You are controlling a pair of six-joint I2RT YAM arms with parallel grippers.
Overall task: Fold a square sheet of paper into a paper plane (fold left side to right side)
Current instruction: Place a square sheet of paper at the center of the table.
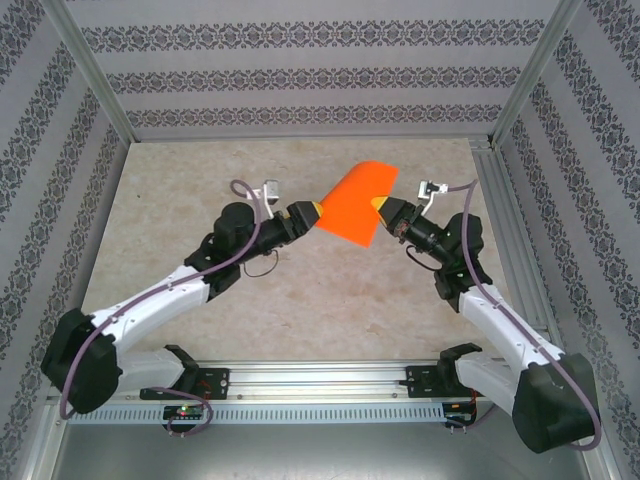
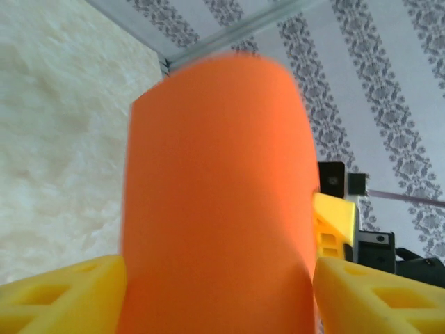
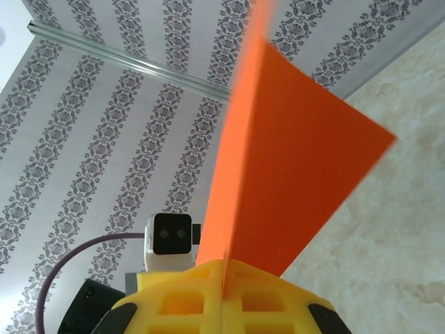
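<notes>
Yellow fingers of the right pincer fill the bottom of the right wrist view, pressed together on the square sheet of paper, whose near edge runs straight up out of the seam between them. The orange sheet fans out to the right above the pale marbled desk.

From above, the sheet hangs off the desk, right of centre and toward the far side, between the two arms. The right pincer grips its right edge; the left pincer meets its left corner. The sheet's far edge is rounded, its lower edge straight and slanting.

In the left wrist view the left pincer stands spread, one yellow finger at each side, with the sheet bowed broadside across the gap between them. Whether those fingers actually press on the paper cannot be told. Patterned grey walls and a metal frame post stand behind.
</notes>
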